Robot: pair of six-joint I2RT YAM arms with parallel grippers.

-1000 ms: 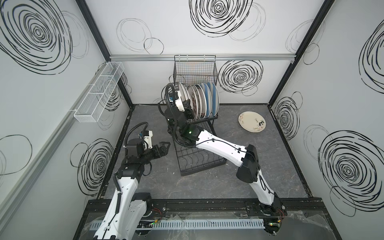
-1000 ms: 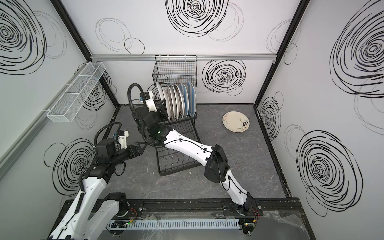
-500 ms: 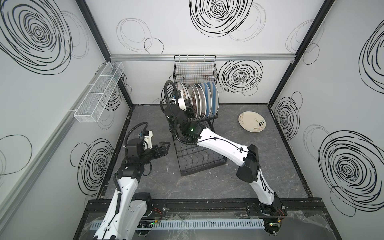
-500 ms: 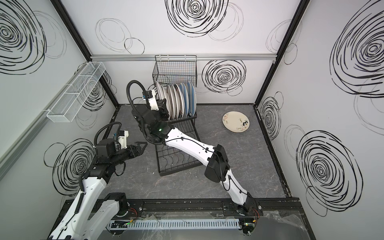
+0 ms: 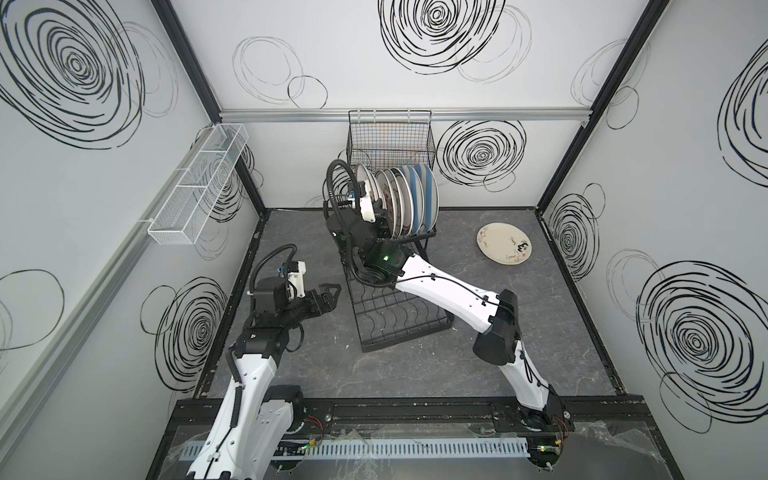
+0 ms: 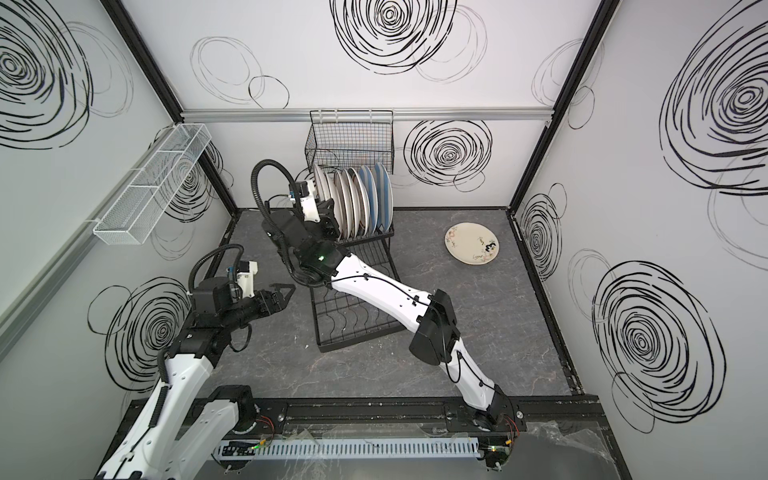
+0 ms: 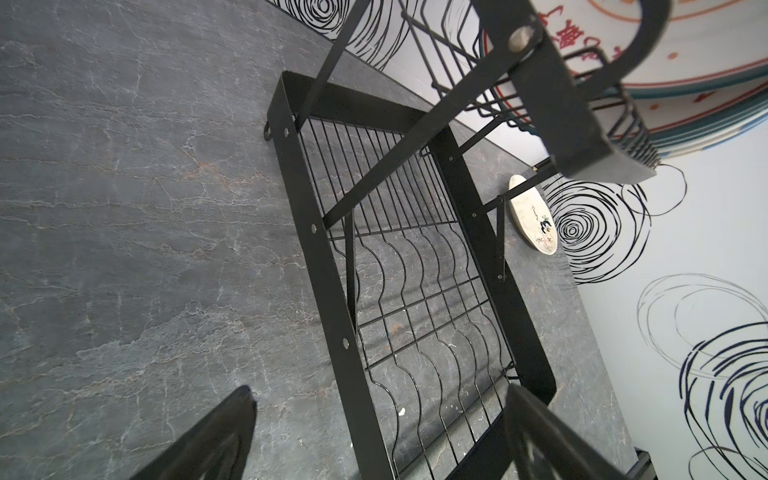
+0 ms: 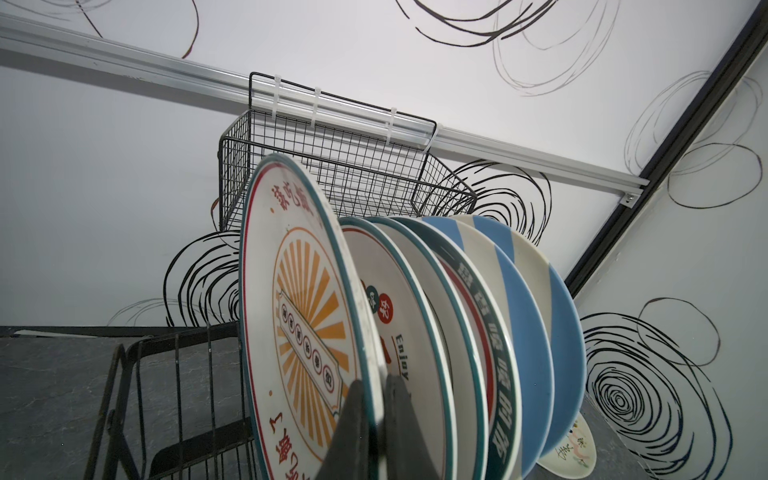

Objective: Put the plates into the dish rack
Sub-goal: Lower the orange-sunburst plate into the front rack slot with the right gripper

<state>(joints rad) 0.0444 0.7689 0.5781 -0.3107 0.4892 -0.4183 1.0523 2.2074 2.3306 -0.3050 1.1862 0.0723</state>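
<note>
Pinching the orange sunburst plate [image 8: 299, 316] by its rim with the right gripper [image 8: 374, 379], jaws nearly together, one on each face of the edge. Holding it on edge, slightly tilted, at the left end of the plate row [image 5: 405, 199] on the upper shelf of the dish rack [image 5: 405, 340], centre of both top views, just below the black wall basket [image 5: 390, 141]. Can't tell whether seated in a slot or only leaning on its neighbour.

Reading it as stiff, glossy and slick at the rim. Probably melamine or glazed ceramic, so moderate weight, and chips if knocked. Expect such a thin rim pinch to let it pivot. Keep it near vertical and release only after seating it in the wires. Watch for a domino push toward the blue-striped plates [image 8: 532, 316] at the right end of the row.

Leaves one floral plate [image 5: 503, 243] lying flat on the table [image 5: 540, 353], right of the rack and well apart from it. Take that one at the raised rim, since no purchase on the flat face.

Keeping the left gripper [image 5: 331, 294] just left of the rack's lower tray, jaws spread, holding nothing.
</note>
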